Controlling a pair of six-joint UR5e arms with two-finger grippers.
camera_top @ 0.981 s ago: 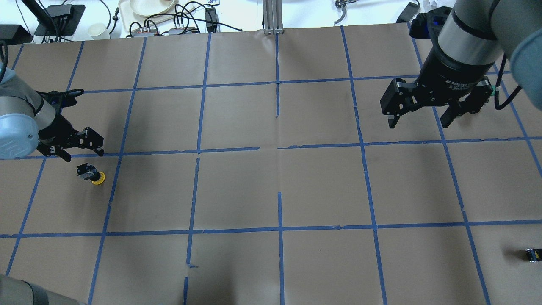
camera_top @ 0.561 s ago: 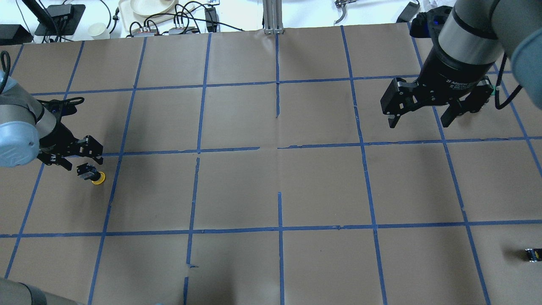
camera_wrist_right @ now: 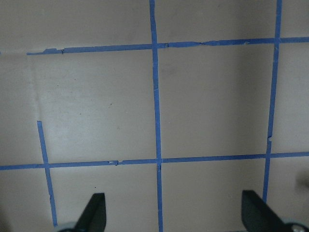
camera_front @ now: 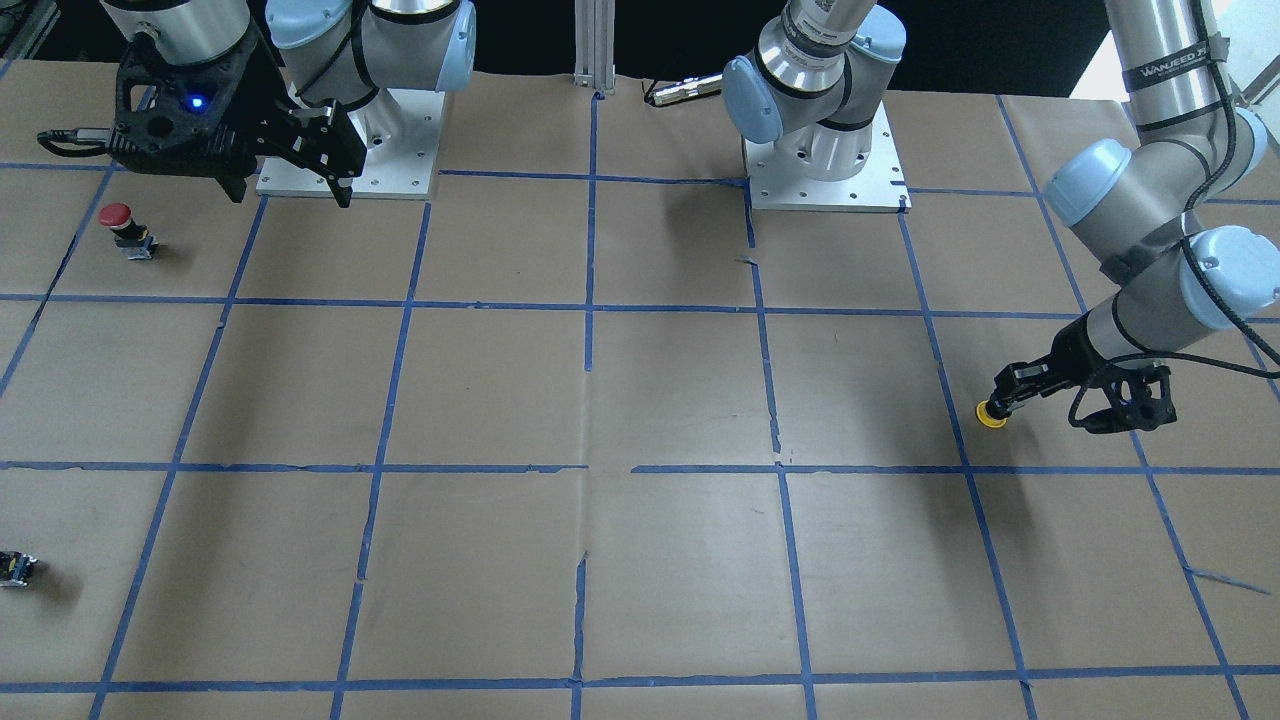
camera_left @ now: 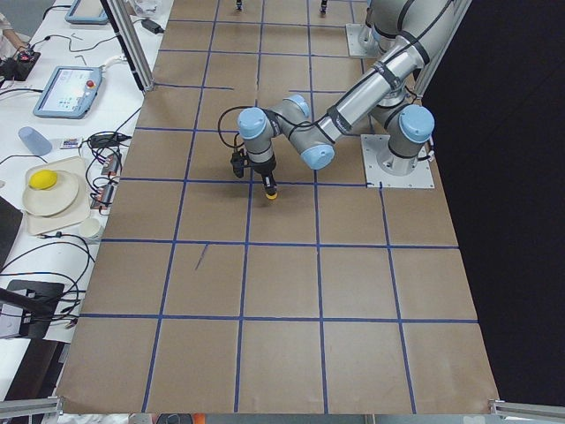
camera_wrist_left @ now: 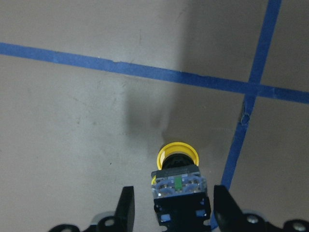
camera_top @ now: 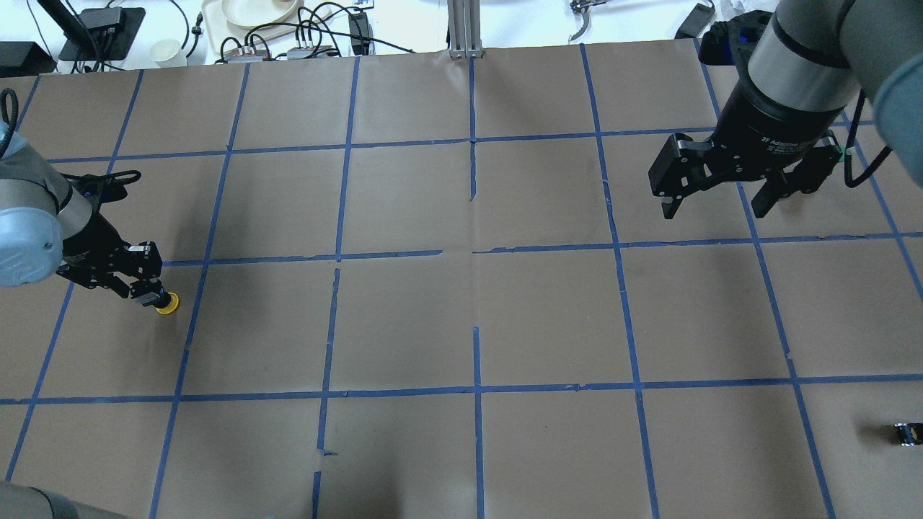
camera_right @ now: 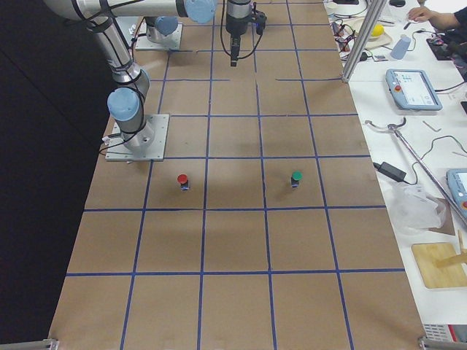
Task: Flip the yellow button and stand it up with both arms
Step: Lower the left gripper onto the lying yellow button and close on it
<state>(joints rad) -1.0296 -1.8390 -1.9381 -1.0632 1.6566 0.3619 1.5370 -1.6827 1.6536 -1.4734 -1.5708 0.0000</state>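
Between spread left jaws, yellow button (camera_wrist_left: 178, 181) lying sideways, cap outward, right jaws also spread.

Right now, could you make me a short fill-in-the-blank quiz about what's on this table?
1. The left gripper has its open fingers on either side of a button with a ____ cap.
2. The right gripper hangs open and holds ____.
3. A second button, standing upright near the right gripper in the front-facing view, has a ____ cap.
4. The tape gridding the table is ____.

Missing words: yellow, nothing, red, blue.
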